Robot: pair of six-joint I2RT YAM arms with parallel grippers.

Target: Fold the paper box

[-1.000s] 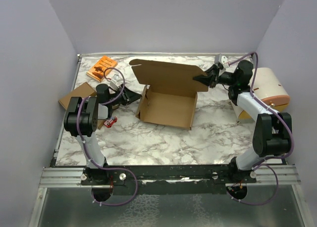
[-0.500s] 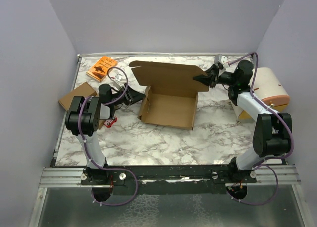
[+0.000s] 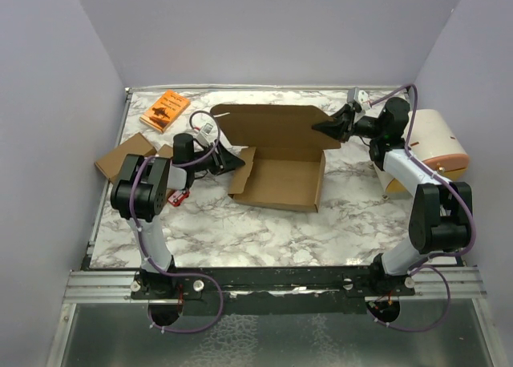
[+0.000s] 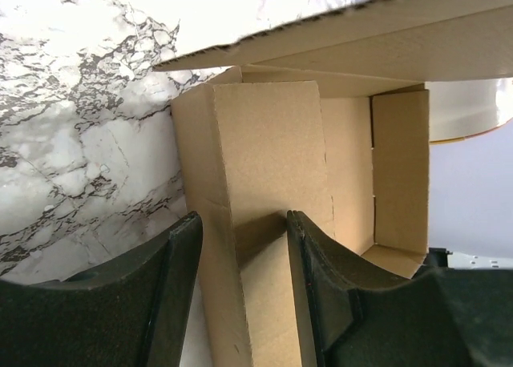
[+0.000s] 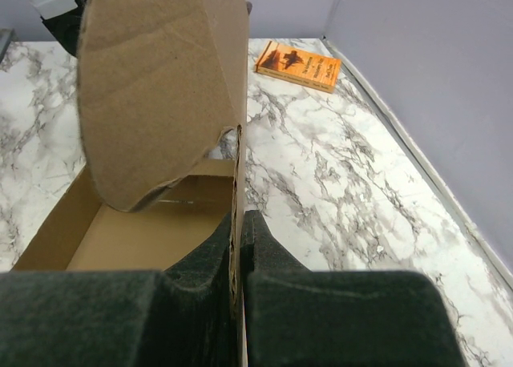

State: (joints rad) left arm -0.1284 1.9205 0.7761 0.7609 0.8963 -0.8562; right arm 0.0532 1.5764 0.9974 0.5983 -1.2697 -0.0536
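While the right tool [image 5: 239,223] is closed tightly on the right edge of the raised lid, the paper box [image 3: 280,179] sits near the middle of the desk [image 3: 264,231]. Its tray is already formed and its lid stands up at the far side. Our left tool [image 4: 244,223] has its jaws about half apart, over the left side wall of the tray. We judge that it grips nothing, but we cannot tell if a finger touches the cardboard.

We see several risks from here. The lid is held at one edge only, so if we pull it down too fast it may twist or crease along a wrong line. The box is light and nothing pins it, so a push from the left tool could make it slide or turn on the smooth desk. The left wall may also spring outward if we let it go before the lid flap goes in. Finally, the lid could come down on the left tool if it is not out in time.
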